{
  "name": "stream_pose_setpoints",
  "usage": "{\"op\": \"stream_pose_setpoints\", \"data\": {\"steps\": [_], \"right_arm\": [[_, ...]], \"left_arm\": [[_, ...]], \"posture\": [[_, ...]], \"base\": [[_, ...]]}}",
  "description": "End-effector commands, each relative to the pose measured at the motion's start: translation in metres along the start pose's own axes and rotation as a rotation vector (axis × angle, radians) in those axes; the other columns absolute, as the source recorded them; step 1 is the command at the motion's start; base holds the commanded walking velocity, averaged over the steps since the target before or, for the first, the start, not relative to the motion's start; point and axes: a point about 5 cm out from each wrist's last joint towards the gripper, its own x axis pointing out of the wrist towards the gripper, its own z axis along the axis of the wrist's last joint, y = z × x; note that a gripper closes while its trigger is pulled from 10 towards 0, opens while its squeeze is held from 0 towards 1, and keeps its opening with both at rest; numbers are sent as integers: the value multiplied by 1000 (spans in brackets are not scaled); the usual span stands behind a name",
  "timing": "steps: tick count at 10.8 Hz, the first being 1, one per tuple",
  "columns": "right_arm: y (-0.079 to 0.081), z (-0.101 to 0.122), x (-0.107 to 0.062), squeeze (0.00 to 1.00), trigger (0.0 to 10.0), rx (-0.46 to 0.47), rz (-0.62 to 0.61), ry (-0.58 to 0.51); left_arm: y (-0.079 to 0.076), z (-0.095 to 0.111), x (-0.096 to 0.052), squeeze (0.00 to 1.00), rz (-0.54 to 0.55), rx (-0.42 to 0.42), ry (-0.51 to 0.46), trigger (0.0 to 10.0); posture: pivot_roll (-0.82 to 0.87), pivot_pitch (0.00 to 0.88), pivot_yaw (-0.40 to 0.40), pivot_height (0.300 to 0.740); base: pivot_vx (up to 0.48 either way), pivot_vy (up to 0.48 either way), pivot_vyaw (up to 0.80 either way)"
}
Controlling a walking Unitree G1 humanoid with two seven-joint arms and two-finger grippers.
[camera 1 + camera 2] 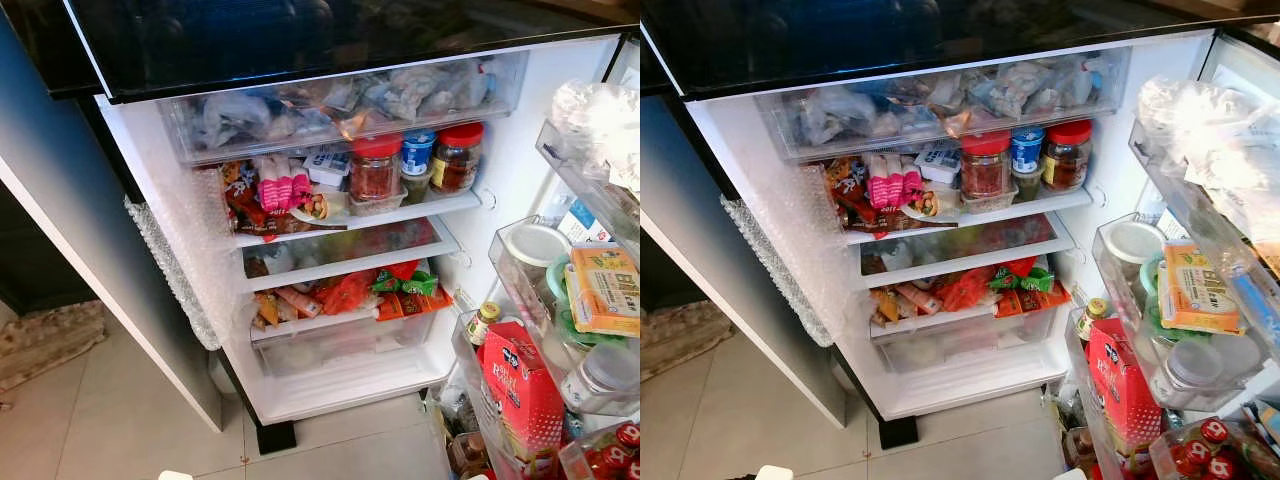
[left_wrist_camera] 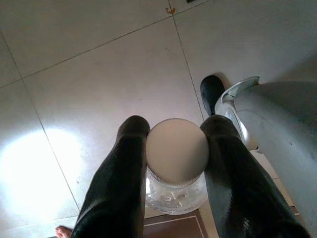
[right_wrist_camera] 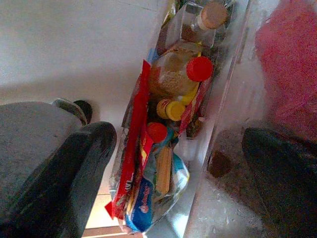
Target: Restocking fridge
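Note:
The fridge (image 1: 190, 270) stands open before me, its shelves packed. In the left wrist view my left gripper (image 2: 177, 126) is shut on a clear glass jar (image 2: 176, 196) with a round white lid (image 2: 177, 151), held low over the tiled floor (image 2: 99, 74). My right gripper (image 3: 181, 136) is open, its two black fingers (image 3: 89, 148) wide apart, looking down into a door bin (image 3: 218, 99) that holds a red-capped bottle (image 3: 199, 68), a jar with a tan lid (image 3: 213, 15) and food packets (image 3: 148, 193).
The upper shelf (image 1: 400, 214) carries red-lidded jars (image 1: 376, 168), a blue-lidded jar (image 1: 417, 152) and pink packets (image 1: 283, 185). A clear drawer (image 1: 340, 105) sits above, snack packets (image 1: 350, 292) and a crisper (image 1: 340, 345) below. The door's bins at the right hold a red carton (image 1: 520, 395) and a yellow box (image 1: 603, 290).

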Motion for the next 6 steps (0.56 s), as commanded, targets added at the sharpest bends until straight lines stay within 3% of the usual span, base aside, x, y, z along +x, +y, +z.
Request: {"op": "stream_pose_setpoints", "data": {"steps": [1, 2, 4, 6], "right_arm": [[-10, -3, 1, 0, 10000, -6, -40, 1], [-35, -14, 1, 0, 10000, -6, -99, 14], [-54, -32, -2, 0, 10000, -7, -168, 77], [-63, -37, -3, 0, 10000, -6, -188, 89]], "left_arm": [[3, -7, -2, 0, 2, -2, 20, 10000], [4, -7, -2, 0, 1, 3, 18, 10000], [4, -6, -2, 0, -1, 10, 14, 10000], [4, -5, -1, 0, -3, 15, 13, 10000]], "posture": [[-28, 0, 57, 740], [-29, 0, 58, 740], [-31, 0, 58, 740], [-35, 0, 58, 740]], "base": [[0, 0, 0], [0, 0, 0], [0, 0, 0], [0, 0, 0]]}}
